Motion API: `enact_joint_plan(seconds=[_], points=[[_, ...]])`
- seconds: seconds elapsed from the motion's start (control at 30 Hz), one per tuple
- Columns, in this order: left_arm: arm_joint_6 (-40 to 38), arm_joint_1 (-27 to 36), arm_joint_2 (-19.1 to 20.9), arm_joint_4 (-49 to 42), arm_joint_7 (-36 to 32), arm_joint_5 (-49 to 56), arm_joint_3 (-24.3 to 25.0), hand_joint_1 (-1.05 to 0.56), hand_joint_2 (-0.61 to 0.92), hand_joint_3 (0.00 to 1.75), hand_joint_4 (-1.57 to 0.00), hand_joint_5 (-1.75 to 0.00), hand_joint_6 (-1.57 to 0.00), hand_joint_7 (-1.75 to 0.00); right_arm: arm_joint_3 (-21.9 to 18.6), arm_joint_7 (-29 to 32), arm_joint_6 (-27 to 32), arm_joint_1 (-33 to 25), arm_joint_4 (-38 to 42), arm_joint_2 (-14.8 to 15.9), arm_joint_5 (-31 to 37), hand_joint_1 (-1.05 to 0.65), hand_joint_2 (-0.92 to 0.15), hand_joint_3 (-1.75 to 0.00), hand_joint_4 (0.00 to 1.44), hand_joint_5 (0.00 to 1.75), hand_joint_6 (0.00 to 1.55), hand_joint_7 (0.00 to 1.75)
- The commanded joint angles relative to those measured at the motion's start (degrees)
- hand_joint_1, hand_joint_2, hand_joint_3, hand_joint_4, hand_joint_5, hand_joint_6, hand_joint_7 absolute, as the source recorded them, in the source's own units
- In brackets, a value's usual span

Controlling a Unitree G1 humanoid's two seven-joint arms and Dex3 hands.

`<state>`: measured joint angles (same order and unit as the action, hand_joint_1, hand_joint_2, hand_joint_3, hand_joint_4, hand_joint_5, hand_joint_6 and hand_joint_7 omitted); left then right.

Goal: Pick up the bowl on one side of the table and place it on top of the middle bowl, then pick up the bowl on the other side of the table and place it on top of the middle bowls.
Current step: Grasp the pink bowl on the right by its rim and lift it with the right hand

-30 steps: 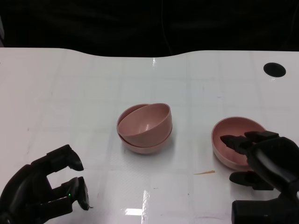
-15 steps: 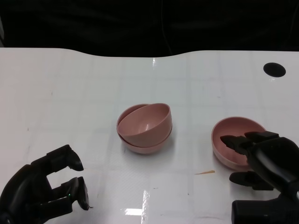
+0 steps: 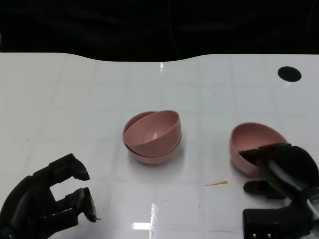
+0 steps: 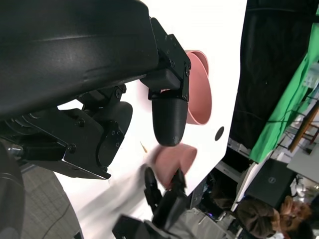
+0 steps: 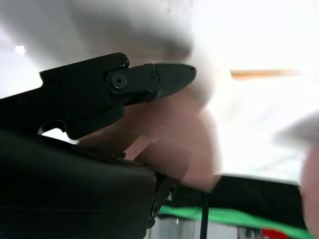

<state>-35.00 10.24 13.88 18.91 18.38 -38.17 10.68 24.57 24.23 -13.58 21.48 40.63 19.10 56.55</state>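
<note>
My right hand [image 3: 284,167] fingers are open at the tilted side bowl [image 3: 254,147]; stacked bowls [image 3: 152,137] hold nothing; left hand [image 3: 47,201] released.

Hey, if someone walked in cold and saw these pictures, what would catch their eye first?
Two pink bowls nested askew sit mid-table. At the right, the right hand is open at a third pink bowl, tipped toward the middle. The left hand holds nothing at the near left.

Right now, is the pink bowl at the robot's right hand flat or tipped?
Tipped. The right bowl leans with its rim slanted, not yet gripped by the right hand.
</note>
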Motion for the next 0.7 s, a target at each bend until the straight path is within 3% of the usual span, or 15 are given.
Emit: enact_joint_plan(seconds=[0.03,0.2,0.5,0.53,0.57,0.6,0.63,0.7], points=[[-0.21,0.62,-0.1,0.54,-2.08,0.9,1.19,0.19,0.92,1.33,-0.55,-1.75,-0.4,-1.75,3.91,4.97,-2.73,6.53,13.12,-1.68,0.48,-0.4,-0.92,-0.2,0.9,0.12,0.93,0.07],[-0.16,0.69,-0.25,0.76,-2.19,1.15,1.15,0.18,0.92,1.32,-0.54,-1.75,-0.39,-1.75,6.71,8.88,-4.31,9.5,19.26,-2.24,-0.98,-0.4,-0.92,-0.21,0.91,0.1,0.94,0.05],[-0.81,0.57,-0.67,1.14,-2.75,1.26,1.06,0.18,0.92,1.32,-0.54,-1.75,-0.38,-1.75,8.87,12.18,-7.0,10.85,22.51,-2.15,-3.43,-0.39,-0.92,-0.21,0.94,0.1,0.96,0.04],[-1.05,0.58,-0.79,1.35,-3.11,1.29,1.05,0.19,0.92,1.32,-0.54,-1.75,-0.38,-1.75,8.37,13.32,-9.36,10.78,23.05,-2.06,-4.58,-0.32,-0.92,-0.23,0.91,0.52,1.04,0.1],[-1.26,0.6,-0.9,1.54,-3.49,1.33,1.02,0.18,0.92,1.31,-0.55,-1.75,-0.39,-1.75,8.02,14.42,-11.48,10.76,23.61,-1.97,-5.55,-0.25,-0.92,-0.22,0.74,1.24,0.81,0.87],[-1.45,0.6,-0.98,1.7,-3.89,1.38,0.98,0.18,0.92,1.31,-0.55,-1.75,-0.39,-1.75,7.9,15.31,-13.05,10.82,24.14,-1.9,-6.24,-0.21,-0.92,-0.21,0.68,1.48,0.65,1.3],[-1.58,0.59,-1.0,1.79,-4.15,1.39,0.96,0.18,0.92,1.3,-0.55,-1.75,-0.4,-1.75,7.98,15.87,-13.88,10.95,24.59,-1.88,-6.61,-0.19,-0.92,-0.21,0.65,1.64,0.54,1.56],[-1.75,0.56,-1.04,1.94,-4.54,1.46,0.89,0.18,0.92,1.3,-0.55,-1.75,-0.4,-1.75,8.35,16.69,-14.66,11.3,25.28,-1.8,-6.95,-0.18,-0.92,-0.21,0.63,1.72,0.49,1.7]])
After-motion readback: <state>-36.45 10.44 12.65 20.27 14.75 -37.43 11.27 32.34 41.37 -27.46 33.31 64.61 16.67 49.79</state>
